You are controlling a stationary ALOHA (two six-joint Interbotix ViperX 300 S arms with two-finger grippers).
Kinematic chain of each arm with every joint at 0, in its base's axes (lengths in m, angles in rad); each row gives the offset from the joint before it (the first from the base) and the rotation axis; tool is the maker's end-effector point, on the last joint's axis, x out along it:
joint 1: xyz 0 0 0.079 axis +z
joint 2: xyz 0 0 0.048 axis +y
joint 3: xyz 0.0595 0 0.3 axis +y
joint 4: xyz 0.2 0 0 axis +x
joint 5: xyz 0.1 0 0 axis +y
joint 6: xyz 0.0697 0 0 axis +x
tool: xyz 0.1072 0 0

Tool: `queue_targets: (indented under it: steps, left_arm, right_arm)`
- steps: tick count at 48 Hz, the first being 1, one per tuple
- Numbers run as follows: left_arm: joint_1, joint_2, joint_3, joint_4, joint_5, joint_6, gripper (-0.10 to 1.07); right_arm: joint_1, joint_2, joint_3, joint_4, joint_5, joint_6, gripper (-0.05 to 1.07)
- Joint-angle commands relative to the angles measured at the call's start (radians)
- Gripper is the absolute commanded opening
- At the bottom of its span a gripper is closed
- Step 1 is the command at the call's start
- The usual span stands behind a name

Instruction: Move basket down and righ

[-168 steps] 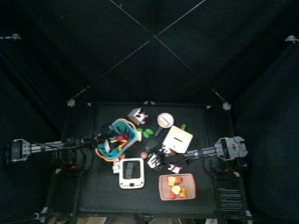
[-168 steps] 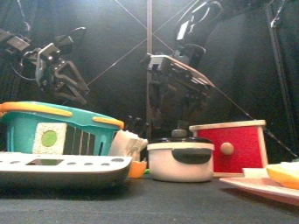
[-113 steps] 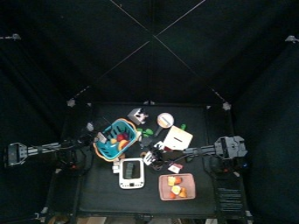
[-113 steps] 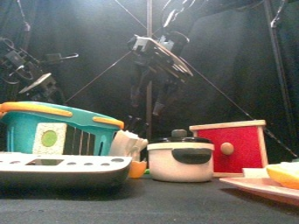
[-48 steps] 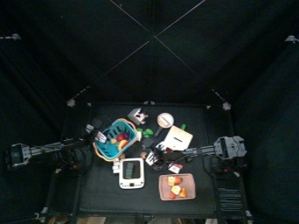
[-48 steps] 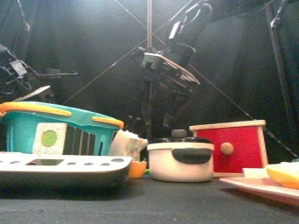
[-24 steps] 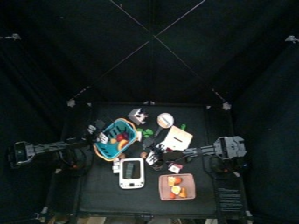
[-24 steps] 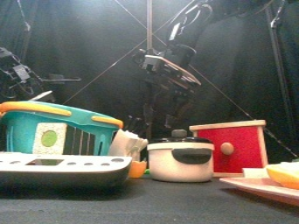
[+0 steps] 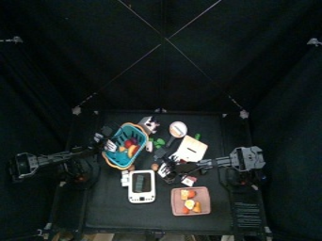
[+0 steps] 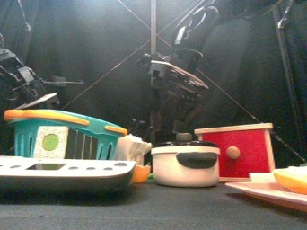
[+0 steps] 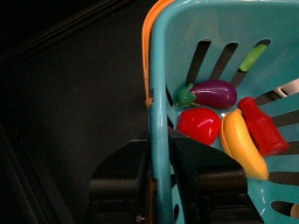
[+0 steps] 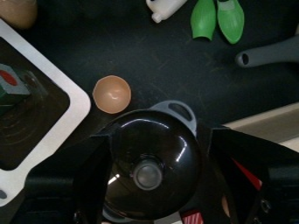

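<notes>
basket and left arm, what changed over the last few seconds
The left gripper came in from the table's left side and closed over the basket wall; the basket still sits flat on the table. The right gripper, pot, red box and white device stayed put.

2 black arms [image 9: 51, 162] — matte black claws [image 11: 158, 179], thin cables.

The scene is dimly lit against black curtains [image 10: 240, 54], swallowed in shadow. In the front view a bright glare is seen at the upper centre. Near objects are rendered soft there. A reflection is caught on the black pot lid [image 12: 146, 162].
</notes>
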State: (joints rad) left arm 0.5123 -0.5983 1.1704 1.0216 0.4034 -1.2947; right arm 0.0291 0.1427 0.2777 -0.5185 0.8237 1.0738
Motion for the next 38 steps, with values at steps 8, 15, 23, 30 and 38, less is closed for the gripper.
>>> queue_targets:
  steps: [8, 15, 23, 30, 38]
  left_arm:
    - [0.051, -0.002, -0.032, -0.023, 0.025, -0.003, 0.58]
    - [0.087, -0.006, -0.034, -0.058, 0.034, -0.008, 0.58]
    - [0.129, -0.015, -0.034, -0.115, 0.041, -0.006, 0.58]
    - [0.137, -0.023, -0.034, -0.132, 0.041, -0.003, 0.58]
    - [0.130, -0.025, -0.034, -0.132, 0.035, 0.000, 0.59]
  right_arm:
    - [-0.005, -0.023, -0.009, -0.008, 0.000, -0.002, 0.99]
    - [-0.008, -0.023, -0.008, -0.008, 0.003, -0.002, 0.99]
    - [-0.012, -0.023, -0.008, -0.015, 0.003, -0.002, 0.99]
    - [-0.014, -0.023, -0.006, -0.021, 0.003, -0.003, 0.99]
    - [-0.014, -0.023, -0.003, -0.023, 0.003, -0.003, 0.99]
